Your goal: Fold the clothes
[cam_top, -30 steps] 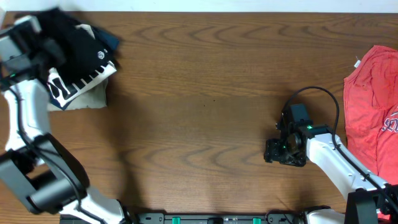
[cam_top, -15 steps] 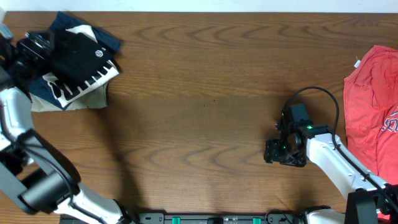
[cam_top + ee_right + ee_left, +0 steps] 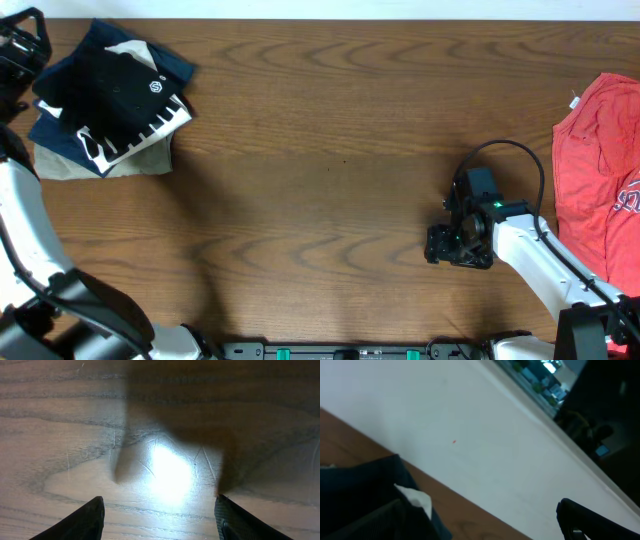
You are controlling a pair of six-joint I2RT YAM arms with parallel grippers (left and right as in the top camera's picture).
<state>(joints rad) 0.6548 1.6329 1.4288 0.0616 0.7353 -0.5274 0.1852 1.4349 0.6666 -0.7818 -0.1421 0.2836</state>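
The black garment (image 3: 118, 92) looks folded into a compact rectangle and lies on top of the pile (image 3: 60, 160) at the far-left corner of the table (image 3: 330, 160), so little seems left beyond tidying. Its long axis runs diagonally, with the logo end toward the table's middle. The left gripper (image 3: 22, 42) hovers just beside it, too blurred to tell whether it is spread. The right gripper (image 3: 159, 510) hangs spread over bare wood, well apart.

Soft matt black cloth garment (image 3: 125, 95) on a glossy, grained wooden table (image 3: 330, 170)

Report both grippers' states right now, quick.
Left gripper: open, holding nothing.
Right gripper: open, holding nothing.
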